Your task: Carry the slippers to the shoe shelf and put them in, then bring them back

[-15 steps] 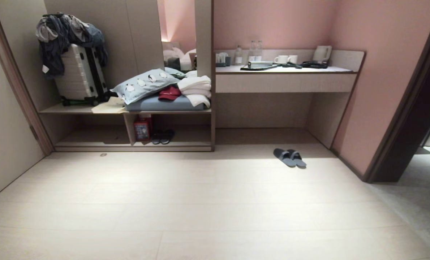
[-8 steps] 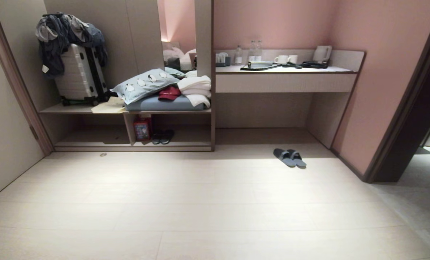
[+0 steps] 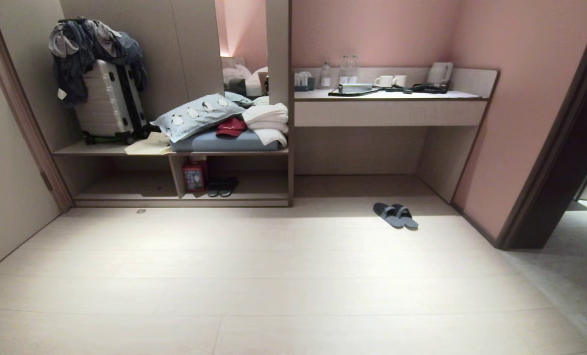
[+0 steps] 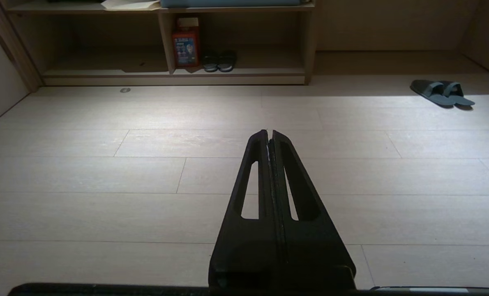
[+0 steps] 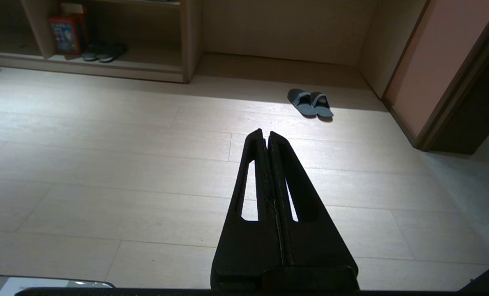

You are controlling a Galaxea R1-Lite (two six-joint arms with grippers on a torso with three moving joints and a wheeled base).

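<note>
The dark grey slippers (image 3: 395, 215) lie side by side on the pale floor, to the right, in front of the recess under the counter; they also show in both wrist views (image 4: 441, 92) (image 5: 310, 102). The shoe shelf (image 3: 126, 196) is the low wood-grain cubby at the back left, with an upright divider (image 3: 176, 173). Neither arm shows in the head view. My left gripper (image 4: 268, 132) and my right gripper (image 5: 266, 131) are both shut and empty, held low over bare floor, well short of the slippers.
A black pair of slippers (image 3: 222, 186) and a red box (image 3: 194, 177) sit in the shelf's right bay. Above it lie a suitcase (image 3: 108, 103), pillows and towels. A counter (image 3: 387, 106) holds cups and a kettle. A dark doorway (image 3: 560, 162) opens at the right.
</note>
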